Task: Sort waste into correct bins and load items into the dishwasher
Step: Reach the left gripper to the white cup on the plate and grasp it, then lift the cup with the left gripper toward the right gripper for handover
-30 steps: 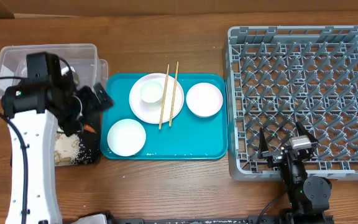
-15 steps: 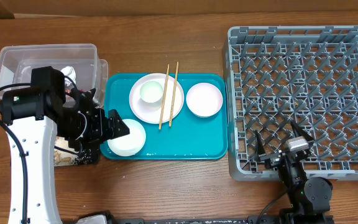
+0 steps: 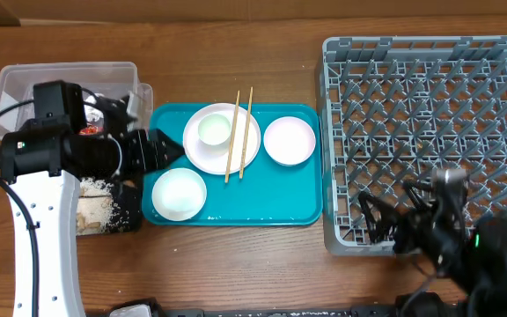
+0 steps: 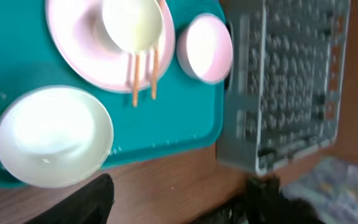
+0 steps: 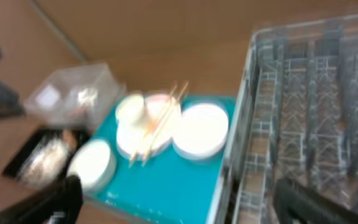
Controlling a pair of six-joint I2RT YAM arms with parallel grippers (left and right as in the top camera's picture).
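On the teal tray (image 3: 262,198) lie a large white plate (image 3: 236,154) with a small cup (image 3: 214,130) on it, chopsticks (image 3: 240,132) across it, and two white bowls (image 3: 289,141) (image 3: 179,194). My left gripper (image 3: 161,148) is open and empty at the tray's left edge, above the near bowl (image 4: 53,135); the left wrist view (image 4: 179,190) shows its jaws wide apart. The black tray (image 3: 104,207) holds rice (image 3: 95,198). The clear tub (image 3: 25,84) holds a red wrapper (image 3: 89,129). My right gripper (image 3: 385,220), open and empty (image 5: 179,190), is over the dish rack's (image 3: 429,132) front left corner.
The left arm covers part of the tub and black tray. The tissue and carrot do not show clearly. The rack (image 5: 316,112) holds no dishes. Bare wooden table (image 3: 236,264) runs along the front.
My left gripper has swung from the black tray, over the near bowl, to the teal tray's left edge. The right arm has risen at the rack's front and shows blurred.
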